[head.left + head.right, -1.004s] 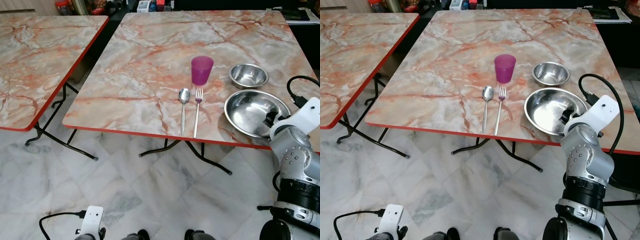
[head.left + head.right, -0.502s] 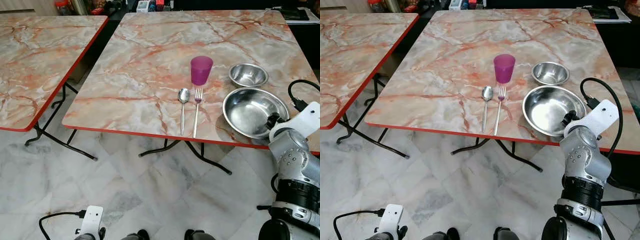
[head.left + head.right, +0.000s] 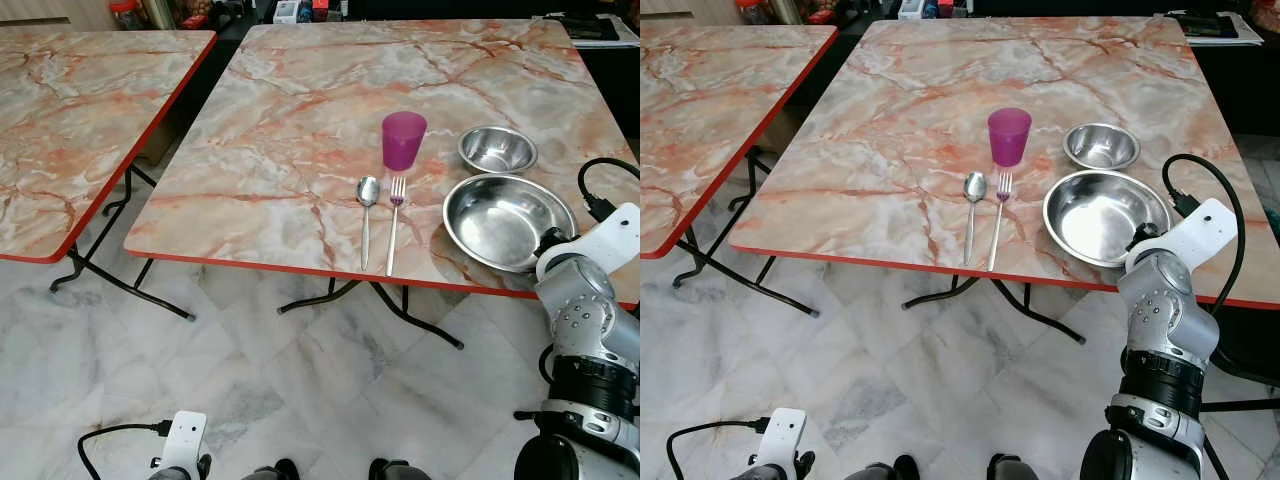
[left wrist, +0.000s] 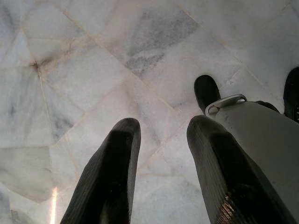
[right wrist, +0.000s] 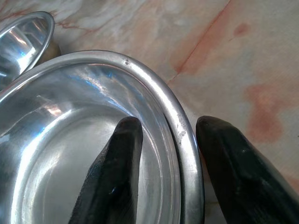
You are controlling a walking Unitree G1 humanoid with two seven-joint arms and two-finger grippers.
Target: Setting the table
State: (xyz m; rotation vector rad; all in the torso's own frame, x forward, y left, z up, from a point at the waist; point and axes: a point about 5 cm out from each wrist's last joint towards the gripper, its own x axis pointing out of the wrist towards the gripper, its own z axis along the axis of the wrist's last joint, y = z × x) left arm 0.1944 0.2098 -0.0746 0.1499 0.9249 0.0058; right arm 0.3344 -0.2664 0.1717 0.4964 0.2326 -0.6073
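Bare tabletop (image 3: 290, 110) fills the frame's upper middle. Cup (image 3: 403, 140), spoon (image 3: 367, 215), fork (image 3: 393, 222) and two bowls (image 3: 505, 220) crowd its lower right.

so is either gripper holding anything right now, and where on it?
Right gripper straddles the large steel bowl's rim, one finger inside, one outside; whether it actually pinches cannot be told. Left gripper hangs open over the floor, holding nothing.

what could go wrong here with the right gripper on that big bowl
The right gripper straddles the large steel bowl's thin rim, one finger inside; the smooth metal could slip out. The bowl sits near the table's red edge, so a slip may drop it. Dragging it could knock the small bowl.
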